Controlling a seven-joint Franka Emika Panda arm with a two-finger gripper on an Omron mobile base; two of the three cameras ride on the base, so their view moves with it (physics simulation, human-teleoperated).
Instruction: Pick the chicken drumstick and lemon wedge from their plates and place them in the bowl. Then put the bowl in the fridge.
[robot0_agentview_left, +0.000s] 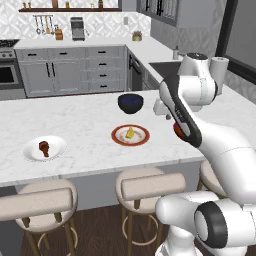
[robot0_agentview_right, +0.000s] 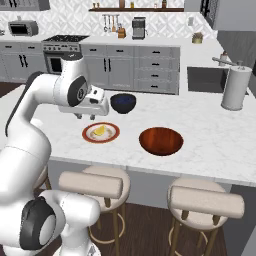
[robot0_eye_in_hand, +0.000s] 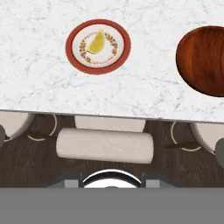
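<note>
Left base view puts the chicken drumstick (robot0_agentview_left: 44, 148) on its white plate (robot0_agentview_left: 57, 141), far to the left on the marble counter (robot0_agentview_left: 90, 120), and the lemon wedge (robot0_agentview_left: 130, 133) on the red-rimmed plate (robot0_agentview_left: 142, 139). From my hand view the reddish-brown bowl (robot0_eye_in_hand: 202, 61) sits empty beside that plate. So I judge nothing is done yet: both foods need moving, then the bowl goes to the fridge. My claw (robot0_agentview_right: 85, 117) hangs above the counter near the lemon's plate with nothing in it; how far it is parted I cannot tell. I can read no writing or labels anywhere.
</note>
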